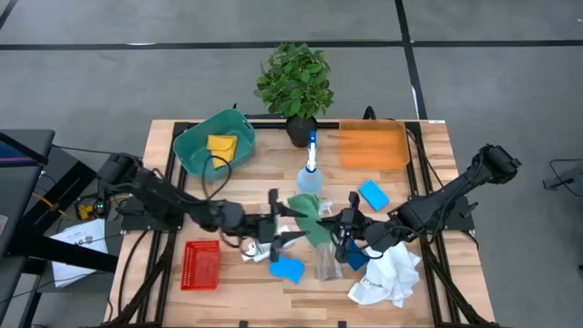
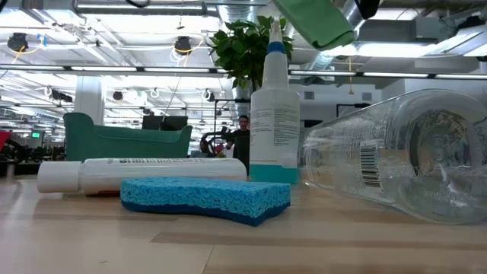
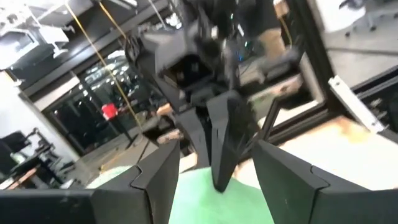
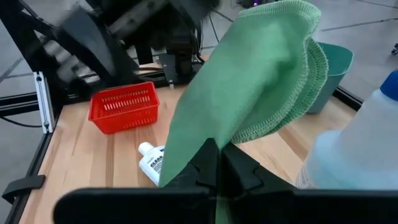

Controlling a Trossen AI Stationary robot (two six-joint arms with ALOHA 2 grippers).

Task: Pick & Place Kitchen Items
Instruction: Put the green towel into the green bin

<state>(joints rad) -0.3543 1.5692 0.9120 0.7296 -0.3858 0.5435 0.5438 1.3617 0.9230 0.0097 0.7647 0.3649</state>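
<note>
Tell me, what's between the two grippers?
A green cloth hangs between the left gripper and right gripper, seen in the high view.
</note>
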